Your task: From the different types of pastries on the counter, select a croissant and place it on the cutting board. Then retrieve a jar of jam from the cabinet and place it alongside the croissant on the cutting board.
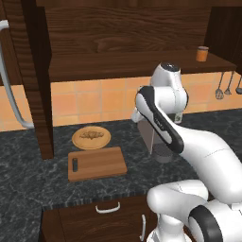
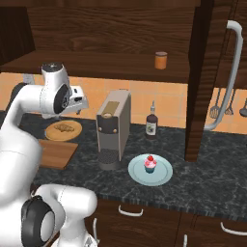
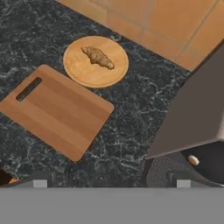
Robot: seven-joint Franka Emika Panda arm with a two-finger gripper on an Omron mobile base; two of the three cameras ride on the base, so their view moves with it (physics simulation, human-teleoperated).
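Croissant sits on its round wooden plate, beside the bare cutting board on the tabletop — jam jar up on the cabinet shelf — jaws spread wide, holding nothing.

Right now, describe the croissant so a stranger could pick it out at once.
On the dark marble counter, left of the coffee machine, a round wooden plate lies behind the rectangular cutting board. The croissant is the small golden-brown pastry on it, unlike the pink cupcake on the blue plate.

Dark marble counter with cutting board, round wooden plate, coffee machine
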